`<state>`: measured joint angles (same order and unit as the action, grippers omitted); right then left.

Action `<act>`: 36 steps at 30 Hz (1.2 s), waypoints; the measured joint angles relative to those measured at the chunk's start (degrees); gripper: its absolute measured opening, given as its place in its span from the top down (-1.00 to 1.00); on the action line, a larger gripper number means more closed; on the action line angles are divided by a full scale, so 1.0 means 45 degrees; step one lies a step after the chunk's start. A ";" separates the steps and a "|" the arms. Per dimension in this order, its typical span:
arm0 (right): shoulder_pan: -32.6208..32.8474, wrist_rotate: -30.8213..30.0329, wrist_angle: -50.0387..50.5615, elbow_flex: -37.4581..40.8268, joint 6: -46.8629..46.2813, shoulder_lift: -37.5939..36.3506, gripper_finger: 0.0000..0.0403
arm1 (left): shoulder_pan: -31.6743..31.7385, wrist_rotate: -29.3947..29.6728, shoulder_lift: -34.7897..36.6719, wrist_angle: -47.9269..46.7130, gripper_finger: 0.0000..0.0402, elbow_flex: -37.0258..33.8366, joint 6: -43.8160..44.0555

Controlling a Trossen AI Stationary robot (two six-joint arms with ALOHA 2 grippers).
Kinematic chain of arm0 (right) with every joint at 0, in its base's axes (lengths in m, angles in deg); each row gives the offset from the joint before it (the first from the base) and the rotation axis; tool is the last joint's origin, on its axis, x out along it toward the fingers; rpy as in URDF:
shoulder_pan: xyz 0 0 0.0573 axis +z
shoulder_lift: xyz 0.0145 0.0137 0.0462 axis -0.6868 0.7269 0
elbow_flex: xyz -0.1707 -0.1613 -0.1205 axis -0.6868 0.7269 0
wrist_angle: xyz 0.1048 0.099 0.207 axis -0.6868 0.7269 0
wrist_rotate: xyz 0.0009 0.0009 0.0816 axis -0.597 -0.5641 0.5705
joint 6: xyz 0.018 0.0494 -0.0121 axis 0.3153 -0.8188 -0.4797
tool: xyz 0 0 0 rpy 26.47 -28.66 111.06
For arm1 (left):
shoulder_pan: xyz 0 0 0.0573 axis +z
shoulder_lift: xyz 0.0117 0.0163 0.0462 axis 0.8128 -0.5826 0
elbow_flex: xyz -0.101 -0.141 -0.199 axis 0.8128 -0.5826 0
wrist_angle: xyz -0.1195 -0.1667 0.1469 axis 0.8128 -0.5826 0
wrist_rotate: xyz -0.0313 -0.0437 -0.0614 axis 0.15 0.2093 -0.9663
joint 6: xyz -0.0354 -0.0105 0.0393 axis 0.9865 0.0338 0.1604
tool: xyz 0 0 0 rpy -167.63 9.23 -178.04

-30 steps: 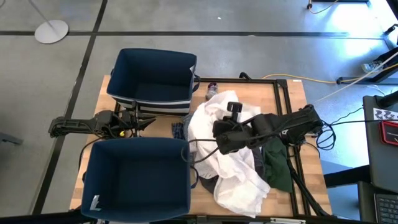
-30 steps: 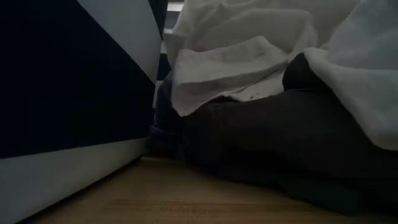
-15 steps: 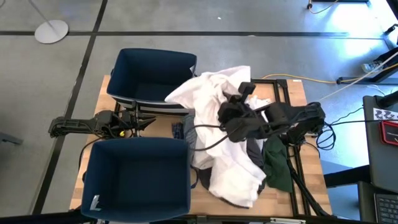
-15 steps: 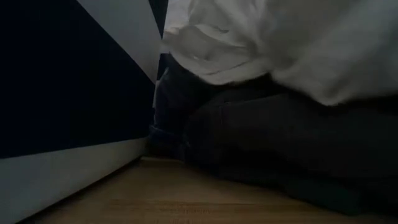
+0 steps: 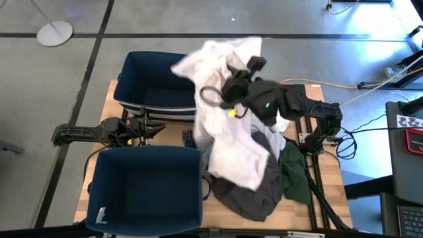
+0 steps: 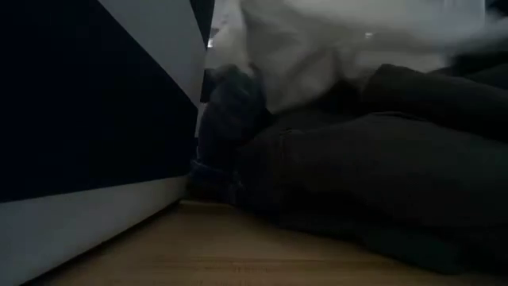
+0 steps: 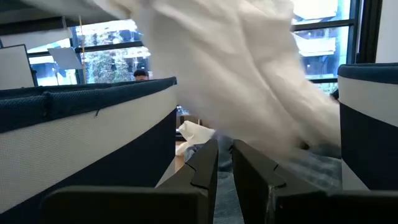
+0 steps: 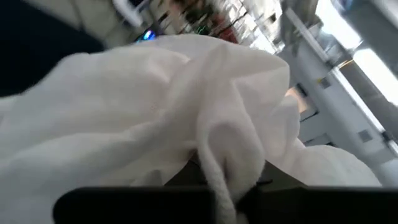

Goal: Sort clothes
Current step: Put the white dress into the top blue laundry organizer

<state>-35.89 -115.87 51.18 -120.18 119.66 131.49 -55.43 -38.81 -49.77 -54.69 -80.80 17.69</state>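
Note:
My right gripper [image 5: 221,89] is raised over the table's far middle, beside the far bin [image 5: 162,79], and is shut on a white garment [image 5: 228,132]. The garment also shows in the low view [image 6: 317,48]. Under it a dark grey garment [image 5: 248,195] lies on the table, with a dark green one [image 5: 294,175] to its right. A bit of blue patterned cloth [image 5: 190,139] shows by the near bin [image 5: 142,188]. My left gripper [image 5: 155,129] waits slightly open between the two bins. My right gripper pinches a bunched fold of the white garment [image 8: 227,155] between its two fingers, several layers thick. The cloth billows above and around the gripper. The rest hangs down slack, and its lower end [image 5: 234,168] drapes on the dark grey garment.
Two navy bins with pale bands stand on the table's left half, one far, one near; the near bin's wall [image 6: 79,119] fills the low view's left. A black frame [image 5: 307,112] runs along the table's right side. Bare wood [image 6: 238,254] shows in front of the pile.
My right gripper has risen and gone toward the far left, toward the far bin, still shut on the white garment. The garment's upper part has lifted and swung over the far bin's corner; its lower end trails on the pile. The dark grey garment is now uncovered.

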 joint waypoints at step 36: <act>-0.4071 0.9602 -0.9896 0.0000 0.0697 0.1710 0.91 | 0.0001 0.0000 0.0000 0.0029 0.80 -0.0005 -0.0237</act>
<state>-54.21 -72.66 6.65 -120.18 122.80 139.18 -55.43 -38.81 -49.77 -54.56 -80.83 16.63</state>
